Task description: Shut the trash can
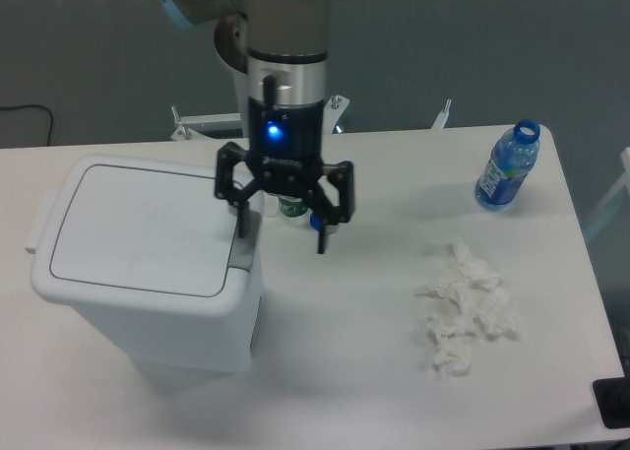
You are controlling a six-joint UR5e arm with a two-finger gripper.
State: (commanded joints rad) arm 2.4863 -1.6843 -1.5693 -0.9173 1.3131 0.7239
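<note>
The trash can (148, 263) is a large white rectangular bin at the left of the table. Its flat white lid (138, 228) lies down flat on the bin. A grey latch tab (246, 245) sits at the lid's right edge. My gripper (281, 235) hangs just right of the bin with its fingers spread open and empty. The left fingertip (241, 228) is right above the grey tab; whether it touches it I cannot tell. The right fingertip (320, 241) is over the bare table.
A blue-labelled plastic bottle (507, 166) without a cap stands at the back right. A heap of crumpled white tissues (463, 307) lies at the right. A small green-labelled object (290, 207) is partly hidden behind the gripper. The table's front edge is close below the bin.
</note>
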